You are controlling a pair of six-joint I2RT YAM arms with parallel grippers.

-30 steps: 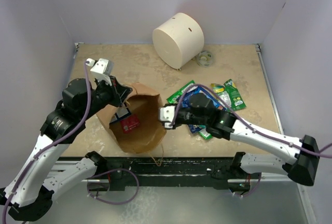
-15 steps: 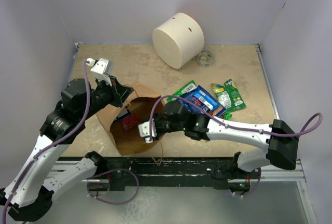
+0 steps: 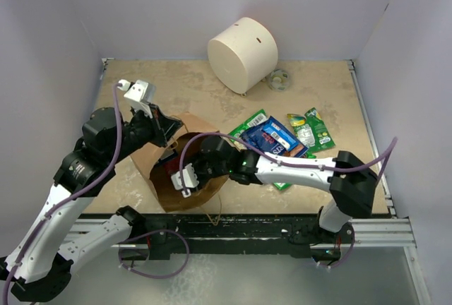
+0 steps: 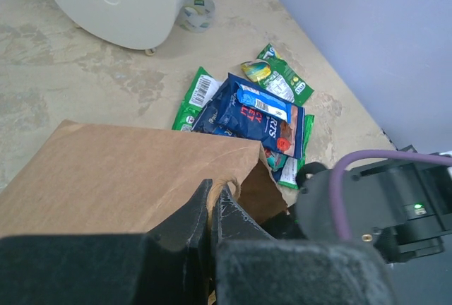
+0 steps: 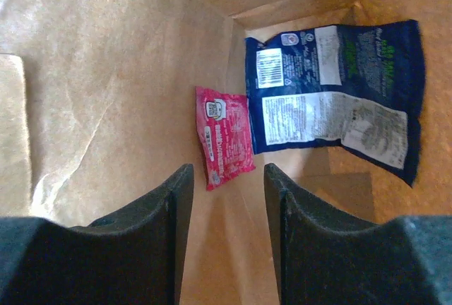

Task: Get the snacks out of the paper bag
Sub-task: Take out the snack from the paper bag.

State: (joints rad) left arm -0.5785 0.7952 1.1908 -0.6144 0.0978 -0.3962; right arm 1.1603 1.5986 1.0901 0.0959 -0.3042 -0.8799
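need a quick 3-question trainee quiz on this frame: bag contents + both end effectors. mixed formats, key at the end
1. Multiple choice: what lies inside the paper bag?
A) a red packet and a dark blue packet
B) two green packets
C) nothing
2. True or false: the left end effector is shut on the bag's handle.
3. Fill in: the right end effector, inside the bag, is ____ (open or shut).
Key: 1 A; 2 true; 3 open.
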